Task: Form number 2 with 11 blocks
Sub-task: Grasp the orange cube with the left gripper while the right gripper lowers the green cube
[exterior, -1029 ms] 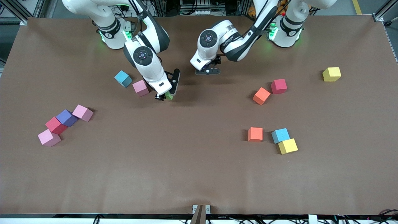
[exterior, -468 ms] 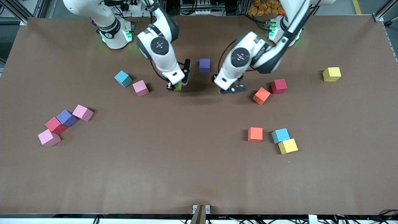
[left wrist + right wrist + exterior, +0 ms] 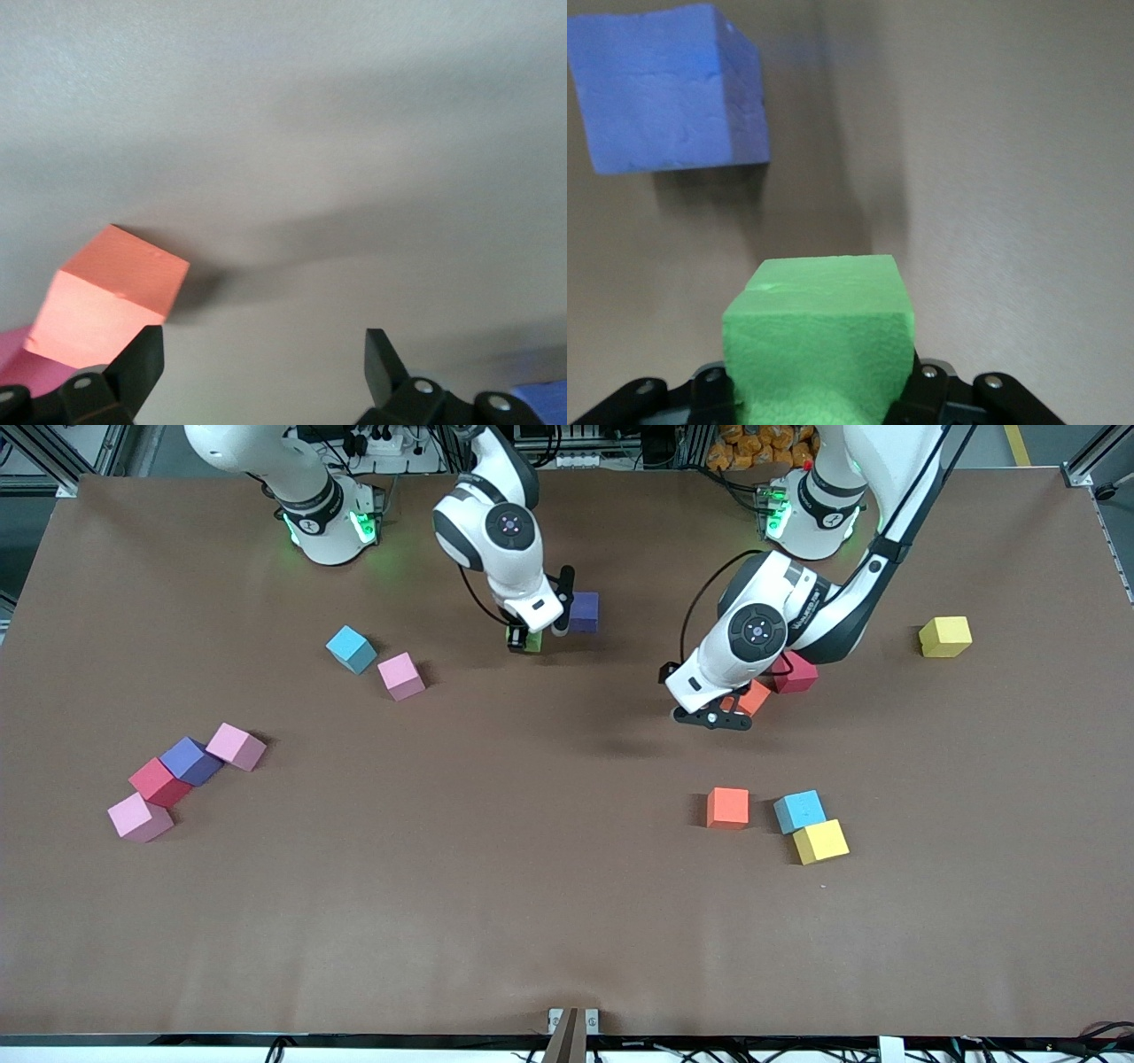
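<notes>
Green block [image 3: 819,341] in right gripper [image 3: 534,636] (left gripper [image 3: 711,718] agape)

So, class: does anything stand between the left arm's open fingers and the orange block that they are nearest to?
Nothing visible does. The left gripper hangs open over the table beside the orange block, with only bare table between them.

- The desk [image 3: 443,921] is big and flat, with a plain brown cover
- Silver metal bars [image 3: 1099,456] stand at its top corners
- Black wires [image 3: 567,447] and plugs sit past its top edge
- More wires [image 3: 974,1050] hang along its bottom edge
- A small metal clip [image 3: 572,1020] sits at the middle of the bottom edge
- Soft shadows lie on the brown cover
</notes>
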